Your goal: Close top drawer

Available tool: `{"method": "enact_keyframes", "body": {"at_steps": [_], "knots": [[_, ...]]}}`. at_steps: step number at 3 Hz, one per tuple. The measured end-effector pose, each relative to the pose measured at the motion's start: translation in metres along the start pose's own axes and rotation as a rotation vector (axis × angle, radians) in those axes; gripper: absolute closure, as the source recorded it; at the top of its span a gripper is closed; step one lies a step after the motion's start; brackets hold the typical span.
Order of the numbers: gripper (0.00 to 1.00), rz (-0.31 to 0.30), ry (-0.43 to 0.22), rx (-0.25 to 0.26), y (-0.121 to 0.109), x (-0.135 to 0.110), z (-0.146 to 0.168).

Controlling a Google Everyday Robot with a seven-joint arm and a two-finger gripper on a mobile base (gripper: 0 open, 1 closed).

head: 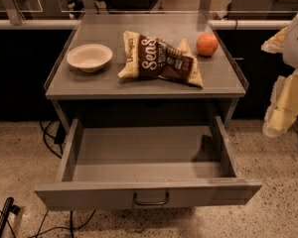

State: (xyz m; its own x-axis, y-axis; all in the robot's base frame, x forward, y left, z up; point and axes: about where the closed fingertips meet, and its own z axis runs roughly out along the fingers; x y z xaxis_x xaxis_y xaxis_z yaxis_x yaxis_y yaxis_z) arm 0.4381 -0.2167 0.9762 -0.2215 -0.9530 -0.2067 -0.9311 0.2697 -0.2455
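Observation:
The top drawer (148, 195) is pulled far out of the grey cabinet toward me. Its shallow tray holds nothing and its flat front panel carries a dark wire loop handle (151, 200) at centre. My gripper (279, 117) hangs at the right edge of the view, pale yellow and white, to the right of the drawer and above the floor, apart from the drawer and the cabinet.
On the cabinet top (89, 83) lie a white bowl (89, 57), a brown and yellow chip bag (159, 58) and an orange (207, 44). Black cables (49, 138) run on the speckled floor at the left. A dark counter stands behind.

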Motion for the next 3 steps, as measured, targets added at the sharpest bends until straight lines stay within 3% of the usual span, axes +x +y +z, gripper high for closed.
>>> {"method": "enact_keyframes", "body": {"at_steps": [1,2,3], "knots": [[0.0,0.0,0.0,0.0,0.0,0.0,0.0],[0.0,0.008,-0.042,0.015,0.006,0.006,-0.003],[0.0,0.051,-0.13,0.007,0.023,0.017,0.002]]}}
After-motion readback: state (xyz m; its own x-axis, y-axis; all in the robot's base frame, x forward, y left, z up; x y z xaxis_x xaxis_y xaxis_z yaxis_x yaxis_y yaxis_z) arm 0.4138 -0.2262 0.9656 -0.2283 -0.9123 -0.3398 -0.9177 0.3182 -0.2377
